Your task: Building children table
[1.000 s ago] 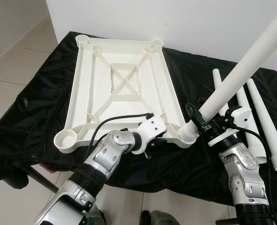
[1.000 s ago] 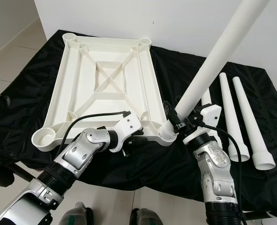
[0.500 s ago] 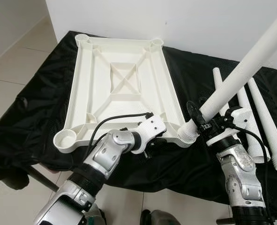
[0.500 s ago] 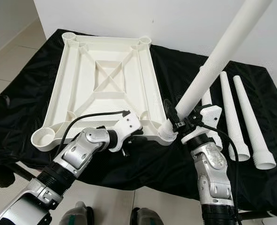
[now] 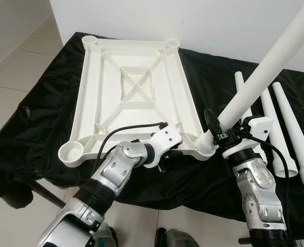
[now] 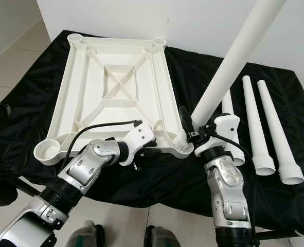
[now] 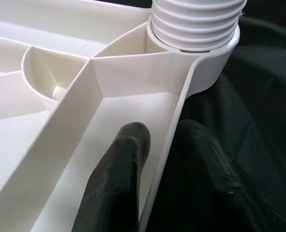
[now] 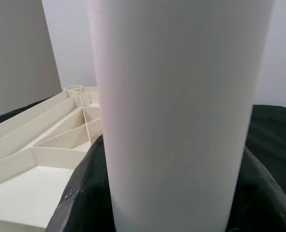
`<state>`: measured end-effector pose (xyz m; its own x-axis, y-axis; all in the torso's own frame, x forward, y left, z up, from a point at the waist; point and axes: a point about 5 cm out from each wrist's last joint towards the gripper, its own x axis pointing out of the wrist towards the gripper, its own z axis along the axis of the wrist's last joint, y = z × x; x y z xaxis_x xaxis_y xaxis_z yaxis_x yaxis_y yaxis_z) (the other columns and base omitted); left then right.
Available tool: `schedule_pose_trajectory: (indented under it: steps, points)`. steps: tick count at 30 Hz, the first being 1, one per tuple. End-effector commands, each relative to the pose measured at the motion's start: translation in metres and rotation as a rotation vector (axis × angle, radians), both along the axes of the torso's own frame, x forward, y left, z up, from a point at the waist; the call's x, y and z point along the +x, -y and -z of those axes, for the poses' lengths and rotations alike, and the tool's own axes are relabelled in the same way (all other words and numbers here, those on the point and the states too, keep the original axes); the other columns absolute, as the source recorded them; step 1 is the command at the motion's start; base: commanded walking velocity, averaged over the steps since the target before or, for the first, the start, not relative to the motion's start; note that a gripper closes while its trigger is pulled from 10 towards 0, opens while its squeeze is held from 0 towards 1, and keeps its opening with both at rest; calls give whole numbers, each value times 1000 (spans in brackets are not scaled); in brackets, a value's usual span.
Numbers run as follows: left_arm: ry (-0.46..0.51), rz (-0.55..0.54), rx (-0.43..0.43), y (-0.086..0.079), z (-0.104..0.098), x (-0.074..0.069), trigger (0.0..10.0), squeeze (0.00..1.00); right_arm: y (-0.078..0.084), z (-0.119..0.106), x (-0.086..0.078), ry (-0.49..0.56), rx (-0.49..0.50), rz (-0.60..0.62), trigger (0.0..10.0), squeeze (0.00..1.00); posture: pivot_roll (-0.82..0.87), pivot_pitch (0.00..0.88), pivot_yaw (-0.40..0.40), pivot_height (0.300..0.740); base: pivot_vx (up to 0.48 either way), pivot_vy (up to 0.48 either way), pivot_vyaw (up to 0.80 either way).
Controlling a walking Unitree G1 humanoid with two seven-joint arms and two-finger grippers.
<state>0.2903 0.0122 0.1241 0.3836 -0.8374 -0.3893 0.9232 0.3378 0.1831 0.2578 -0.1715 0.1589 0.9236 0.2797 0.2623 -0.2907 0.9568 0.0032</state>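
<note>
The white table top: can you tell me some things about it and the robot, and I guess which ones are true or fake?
1. The white table top lies upside down on a black cloth. True.
2. The right pincer holds a leg standing in the near corner socket. True.
3. The left pincer grips a loose leg. False: its fingers pinch the table top's edge wall.
4. Three loose legs lie on the cloth to the robot's right. True.
5. All four corner sockets hold legs. False: just one does.
</note>
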Motion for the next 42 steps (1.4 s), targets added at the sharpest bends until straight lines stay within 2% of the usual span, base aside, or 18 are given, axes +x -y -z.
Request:
schedule_pose_trajectory:
  steps: [1, 19, 34, 39, 42]
  points:
    - [74, -4, -31, 5, -18, 5, 10000, 0, -15, 33, -4, -185, 12, -51, 10000, 0, -53, 91, -31, 740, 0, 0, 0]
    - [77, 5, -31, 4, -21, 5, 10000, 0, -21, 27, -5, -178, 77, 91, 10000, 0, -57, 97, -17, 740, 0, 0, 0]
    - [76, 5, -35, 4, -22, 5, 10000, 0, -20, 16, -3, -139, 71, 249, 10000, 0, -56, 95, -15, 740, 0, 0, 0]
    - [77, 5, -35, 4, -22, 5, 10000, 0, -20, 16, -3, -141, 73, 271, 10000, 0, -55, 94, -15, 740, 0, 0, 0]
    - [79, 4, -34, 4, -22, 6, 10000, 0, -20, 17, -2, -159, 63, 328, 10000, 0, -53, 92, -18, 740, 0, 0, 0]
